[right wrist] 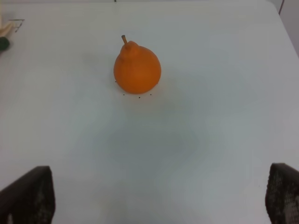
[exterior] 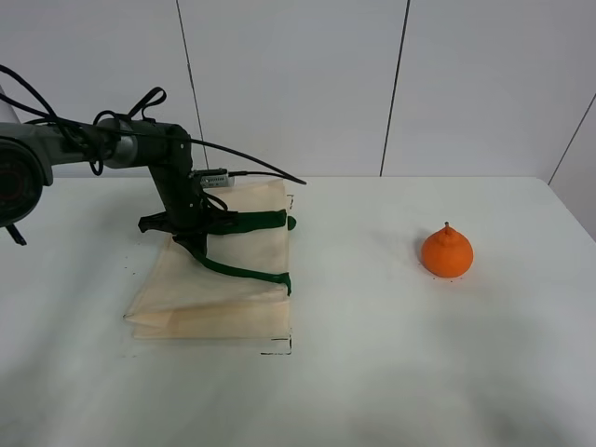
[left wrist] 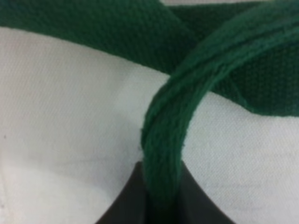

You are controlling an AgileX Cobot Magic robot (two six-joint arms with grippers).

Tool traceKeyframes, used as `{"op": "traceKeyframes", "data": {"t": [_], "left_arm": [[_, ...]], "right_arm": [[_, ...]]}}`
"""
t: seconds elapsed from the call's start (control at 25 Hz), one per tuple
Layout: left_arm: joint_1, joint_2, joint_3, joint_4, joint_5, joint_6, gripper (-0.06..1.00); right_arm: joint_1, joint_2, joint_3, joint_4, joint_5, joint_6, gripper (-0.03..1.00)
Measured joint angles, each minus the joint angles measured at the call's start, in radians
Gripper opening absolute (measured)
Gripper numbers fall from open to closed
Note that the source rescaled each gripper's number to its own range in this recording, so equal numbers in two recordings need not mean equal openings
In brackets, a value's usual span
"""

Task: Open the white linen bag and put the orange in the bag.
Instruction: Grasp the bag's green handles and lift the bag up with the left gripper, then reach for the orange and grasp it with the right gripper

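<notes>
- The left gripper (exterior: 192, 240), a black two-finger tool, stands low over the rear part of the bag. In the left wrist view its dark fingers (left wrist: 125, 201) are closed narrowly on a dark green woven strap (left wrist: 164, 140), which runs up out of the gap and crosses a second strap.
- The white linen bag (exterior: 233, 303), a flat cream cloth tote, lies on the left half of the white table (exterior: 372, 382). Its near edge and its right edge lie beside a black corner mark (exterior: 279, 349).
- The right gripper (right wrist: 156, 198) is spread wide and holds nothing. Its two dark fingertips (right wrist: 29, 196) sit at opposite sides of the right wrist view, above bare table.
- The orange (exterior: 447, 252), a small bright round fruit with a pointed neck and short stem, stands upright on the right half of the table, well apart from the bag, with bare surface on all sides.
- The orange stands well inside the rear and right table edges.
- The stretch between the bag's right edge and the orange is unobstructed.
</notes>
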Motion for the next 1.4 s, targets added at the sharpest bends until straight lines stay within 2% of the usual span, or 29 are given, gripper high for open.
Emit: {"op": "traceKeyframes", "data": {"t": [0.16, 0.44, 0.6, 0.92, 1.12, 1.4], "left_arm": [[0.000, -0.025, -0.071, 0.000, 0.095, 0.000, 0.00], [0.000, -0.205, -0.319, -0.027, 0.292, 0.063, 0.00], [0.000, -0.306, -0.430, -0.049, 0.305, 0.081, 0.00], [0.000, -0.466, -0.445, -0.079, 0.306, 0.096, 0.00], [0.000, -0.492, -0.434, -0.082, 0.306, 0.099, 0.00], [0.000, -0.493, -0.380, -0.083, 0.306, 0.112, 0.00]], "right_arm": [[0.000, 0.000, 0.000, 0.000, 0.000, 0.000, 1.00], [0.000, 0.000, 0.000, 0.000, 0.000, 0.000, 1.00], [0.000, 0.000, 0.000, 0.000, 0.000, 0.000, 1.00], [0.000, 0.022, -0.004, 0.000, -0.002, 0.000, 1.00], [0.000, 0.304, -0.088, 0.000, -0.098, 0.000, 1.00], [0.000, 0.932, -0.352, 0.047, -0.244, -0.037, 1.00]]}}
